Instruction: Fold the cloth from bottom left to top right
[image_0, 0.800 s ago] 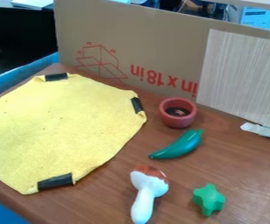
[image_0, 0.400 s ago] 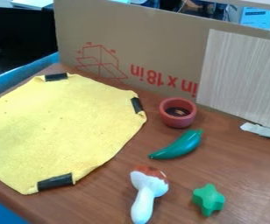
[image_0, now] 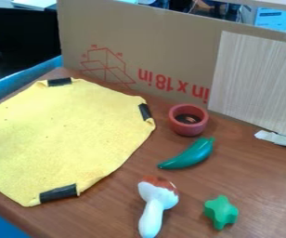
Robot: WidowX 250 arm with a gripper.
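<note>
Where the camera view looks down at a slant, the table (image_0: 114,200) shows a reddish-brown top with fine wood grain and a soft sheen. Along its back edge stands a sheet of cardboard (image_0: 170,28), plain brown, with red print set upside down and a red line drawing of box shapes beside it. On the cardboard's right part is a pale panel (image_0: 257,83) with thin upright streaks like wood grain; a crumpled whitish strip (image_0: 279,138) lies at its foot. A blue edging (image_0: 21,76) runs along the far left, next to a dark part of the room, and beyond the cardboard, at upper right, is a blue-and-white box (image_0: 272,18) with small print. The cloth (image_0: 58,135) is spread out on the left of the table, yellow and fuzzy, dotted with small dark specks, and runs out past the left edge of the view. Its outline is many-sided, the rim a little wavy, with black patches at the top (image_0: 59,82), the right (image_0: 145,111) and the bottom (image_0: 58,193). To its right, apart from it, sits a round red pot (image_0: 187,128), smooth and dark inside. Just in front of that lies a glossy, curved green pepper (image_0: 192,155), then a mushroom (image_0: 158,197) with a white stem and a reddish-brown patch, and a knobbly green star (image_0: 221,212). How the end effector stands, I cannot tell.
</note>
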